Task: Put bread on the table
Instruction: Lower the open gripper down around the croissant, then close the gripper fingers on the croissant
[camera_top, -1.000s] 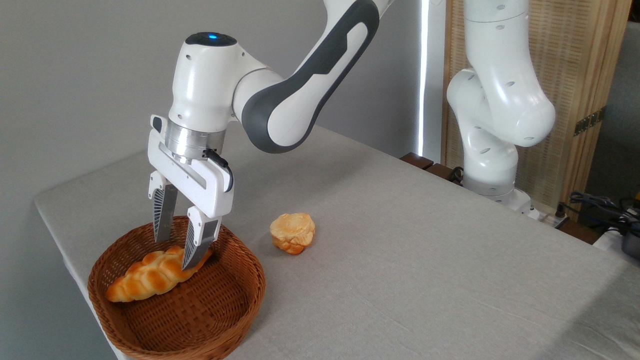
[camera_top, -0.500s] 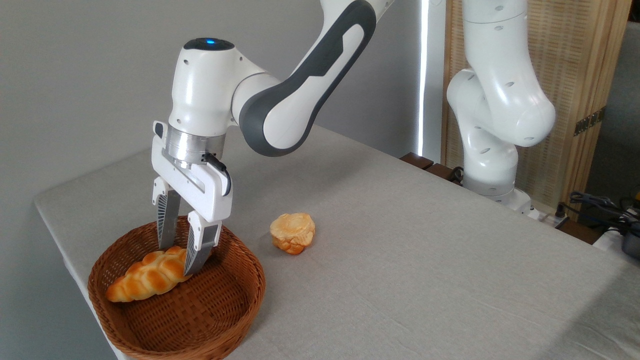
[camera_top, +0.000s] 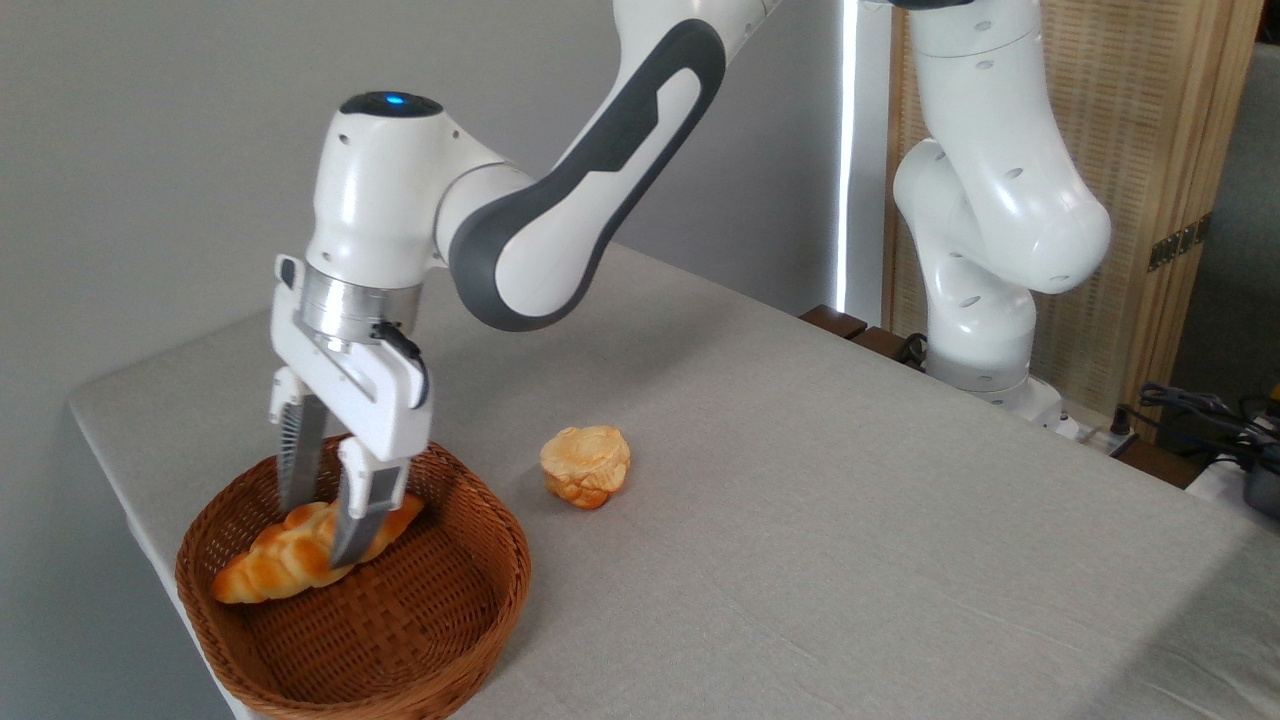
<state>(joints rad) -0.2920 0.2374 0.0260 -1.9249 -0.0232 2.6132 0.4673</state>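
Observation:
The bread (camera_top: 262, 566), a long braided golden loaf, lies inside the round brown wicker basket (camera_top: 508, 590) at the front left of the table (camera_top: 820, 520). My gripper (camera_top: 320, 532) reaches down into the basket with its fingers astride the loaf's middle. One finger (camera_top: 297, 465) stands behind the loaf and the other in front, hiding part of it. The jaws are apart and look open around the loaf, which still rests on the basket floor.
A small pale round bun (camera_top: 585, 465) sits on the cloth just right of the basket. The arm's white base (camera_top: 985, 330) stands at the table's far right edge. The basket lies close to the table's front-left edge.
The gripper has shifted left and lower, from the loaf's right end to its middle. Bread, basket and bun have not moved.

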